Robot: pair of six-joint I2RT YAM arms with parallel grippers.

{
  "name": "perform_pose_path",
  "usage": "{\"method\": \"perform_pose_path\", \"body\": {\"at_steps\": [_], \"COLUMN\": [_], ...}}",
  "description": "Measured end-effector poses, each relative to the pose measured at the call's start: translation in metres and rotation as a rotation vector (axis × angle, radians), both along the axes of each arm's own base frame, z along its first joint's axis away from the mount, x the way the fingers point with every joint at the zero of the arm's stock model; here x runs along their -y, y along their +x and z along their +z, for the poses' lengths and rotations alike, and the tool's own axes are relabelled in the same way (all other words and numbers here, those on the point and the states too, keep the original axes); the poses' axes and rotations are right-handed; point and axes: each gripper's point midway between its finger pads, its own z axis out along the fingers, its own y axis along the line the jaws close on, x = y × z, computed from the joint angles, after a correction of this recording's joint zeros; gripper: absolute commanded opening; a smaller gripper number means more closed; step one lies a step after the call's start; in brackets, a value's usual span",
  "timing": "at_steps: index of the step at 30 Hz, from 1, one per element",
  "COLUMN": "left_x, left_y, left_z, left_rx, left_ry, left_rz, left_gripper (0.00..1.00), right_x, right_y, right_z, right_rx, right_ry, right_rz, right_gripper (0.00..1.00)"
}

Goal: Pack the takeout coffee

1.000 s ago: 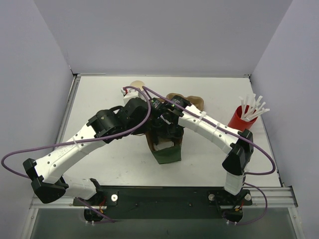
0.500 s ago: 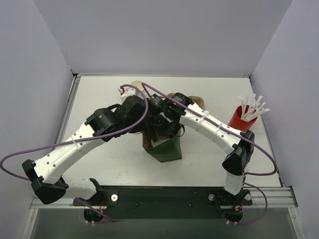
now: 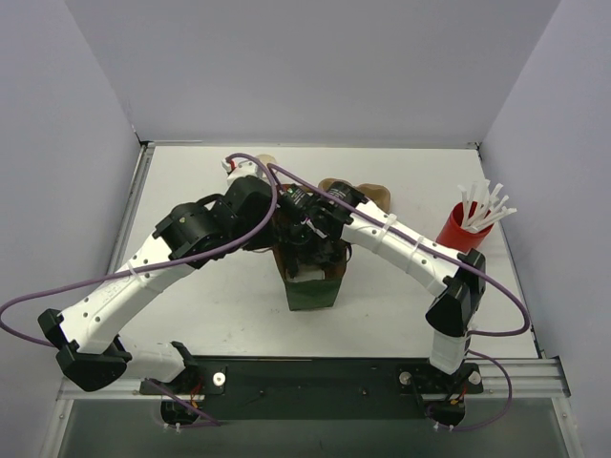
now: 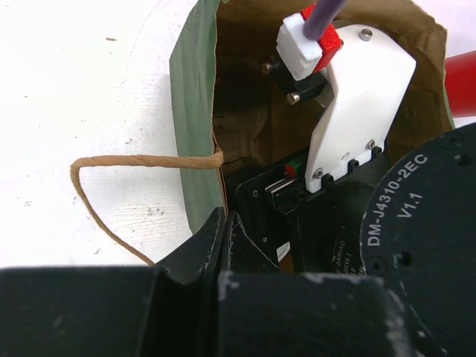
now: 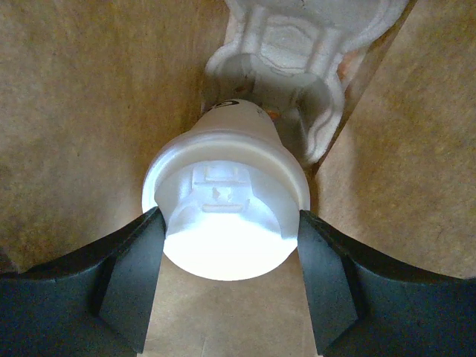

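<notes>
Inside 1 bag (image 3: pixel 311 294), right end effector (image 5: pixel 227 227) grips 1 takeout coffee (image 5: pixel 225 197).

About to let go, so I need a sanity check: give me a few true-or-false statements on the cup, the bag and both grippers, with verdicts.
1. The right gripper holds the coffee cup inside the bag. True.
2. The left gripper is open and clear of the bag. False: it is shut on the bag's rim.
3. The coffee cup has no lid. False: the white lid is on.
4. The red cup of straws stands outside the bag. True.
</notes>
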Motion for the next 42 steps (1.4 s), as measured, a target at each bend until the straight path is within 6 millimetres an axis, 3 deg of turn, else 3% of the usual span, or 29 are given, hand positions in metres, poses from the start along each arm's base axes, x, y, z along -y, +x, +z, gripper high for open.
{"method": "perform_pose_path", "body": {"at_steps": [16, 42], "left_x": [0.000, 0.002], "left_y": [-0.006, -0.009], "left_z": [-0.026, -0.026], "left_rx": [-0.055, -0.060], "left_ry": [0.034, 0.003], "left_rz": [-0.018, -0.025], "left_gripper": [0.00, 0.00], "right_x": [-0.005, -0.008], "right_y": [-0.009, 0.002], "right_z": [-0.031, -0.041], "right_rx": [-0.099, -0.082], "right_ry": [-0.021, 0.042], "right_rz": [-0.022, -0.079], "right_gripper": [0.29, 0.29]}}
